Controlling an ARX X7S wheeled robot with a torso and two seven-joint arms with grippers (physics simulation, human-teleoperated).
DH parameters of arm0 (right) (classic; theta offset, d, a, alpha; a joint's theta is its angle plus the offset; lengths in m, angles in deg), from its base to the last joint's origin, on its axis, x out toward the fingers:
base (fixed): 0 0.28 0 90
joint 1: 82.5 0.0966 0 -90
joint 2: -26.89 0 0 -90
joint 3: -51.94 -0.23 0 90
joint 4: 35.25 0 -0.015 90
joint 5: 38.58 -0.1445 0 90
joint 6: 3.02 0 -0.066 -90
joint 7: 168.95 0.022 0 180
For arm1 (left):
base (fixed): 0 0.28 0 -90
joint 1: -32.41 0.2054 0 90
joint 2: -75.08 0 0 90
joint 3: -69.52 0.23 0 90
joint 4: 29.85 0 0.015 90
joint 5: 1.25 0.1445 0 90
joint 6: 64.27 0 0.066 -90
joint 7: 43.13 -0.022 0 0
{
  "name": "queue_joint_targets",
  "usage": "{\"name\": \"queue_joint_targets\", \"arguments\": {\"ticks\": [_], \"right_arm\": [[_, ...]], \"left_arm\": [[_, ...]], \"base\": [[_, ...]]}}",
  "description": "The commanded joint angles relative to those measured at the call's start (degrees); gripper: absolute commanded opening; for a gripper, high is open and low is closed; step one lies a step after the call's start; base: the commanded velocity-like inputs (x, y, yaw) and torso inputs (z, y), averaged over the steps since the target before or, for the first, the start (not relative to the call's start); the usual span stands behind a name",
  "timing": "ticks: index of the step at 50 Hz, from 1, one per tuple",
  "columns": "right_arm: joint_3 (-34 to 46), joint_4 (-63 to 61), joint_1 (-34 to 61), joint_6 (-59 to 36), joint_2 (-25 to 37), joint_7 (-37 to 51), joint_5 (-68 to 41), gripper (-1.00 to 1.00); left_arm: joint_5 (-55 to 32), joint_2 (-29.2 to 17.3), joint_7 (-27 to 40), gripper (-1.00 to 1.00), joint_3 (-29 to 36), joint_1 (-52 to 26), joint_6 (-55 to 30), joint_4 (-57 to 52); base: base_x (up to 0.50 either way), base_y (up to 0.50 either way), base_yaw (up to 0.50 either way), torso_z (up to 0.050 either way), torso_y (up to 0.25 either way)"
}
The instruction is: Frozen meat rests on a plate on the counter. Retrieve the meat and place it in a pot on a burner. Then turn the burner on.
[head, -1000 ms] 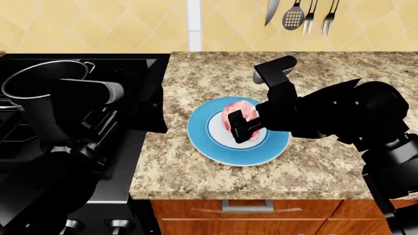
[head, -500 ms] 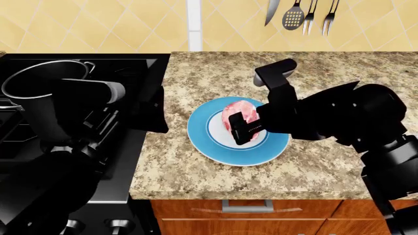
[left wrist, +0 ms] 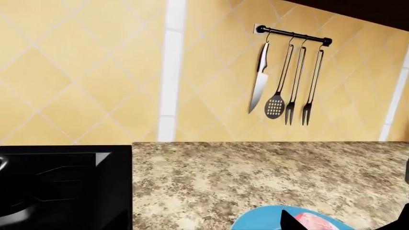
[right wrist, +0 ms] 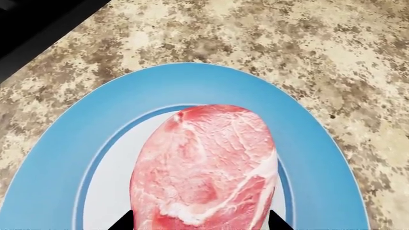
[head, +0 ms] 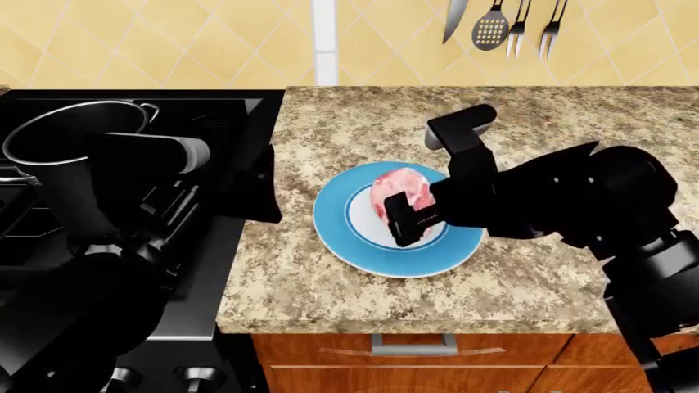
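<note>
One lump of meat (head: 395,190) lies on one plate (head: 340,237), on the white centre inside the blue rim. The plate sits on the counter (head: 327,131), near the front edge and just beside the black stove (head: 208,270). One pot (head: 60,155) stands on the stove, well apart from the plate.

Two arms are visible in the head view. The right gripper (head: 407,214) is over the plate, at the meat. In the right wrist view the meat (right wrist: 208,167) fills the middle, and two dark fingertips (right wrist: 121,223) show at its two sides, low in the picture. The claw is spread, with the meat between the tips; I cannot tell if the tips touch it. The plate (right wrist: 76,158) and the counter (right wrist: 319,52) are around it.

The left gripper (head: 257,184) hangs over the border between stove and counter; I cannot tell how its claw stands.

Four utensils hang on one rail (left wrist: 292,35) on the wall: one knife (left wrist: 259,81), one slotted spoon (left wrist: 275,103) and two forks (left wrist: 290,96).

Two knobs (head: 196,378) show on the stove front.
</note>
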Motion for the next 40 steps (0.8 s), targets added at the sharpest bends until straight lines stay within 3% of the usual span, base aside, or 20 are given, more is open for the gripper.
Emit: {"name": "queue_joint_targets", "arguments": {"ticks": [1,2,22,40], "right_arm": [[0.4,-0.6,-0.7,0.4,0.5,-0.4,-0.1,1.0],[0.2,-1.1,-0.9,0.4,0.6,-0.3,-0.5,-1.0],[-3.9,-8.2,-1.0,0.2,2.8,4.3,-4.4,-1.0],[-15.9,-22.5,0.6,0.5,7.9,18.7,-14.0,-1.0]], "left_arm": [[-0.2,0.0,0.3,1.0,0.2,0.0,0.0,-0.1],[-0.2,0.0,0.4,1.0,0.2,0.0,0.0,-0.1],[-2.5,-0.9,1.9,1.0,-1.3,0.7,-0.7,-2.9],[-11.8,-4.0,8.9,1.0,-6.6,1.3,-5.3,-13.8]], "base": [[0.0,0.0,0.0,0.0,0.0],[0.0,0.0,0.0,0.0,0.0],[0.0,0.0,0.0,0.0,0.0],[0.0,0.0,0.0,0.0,0.0]]}}
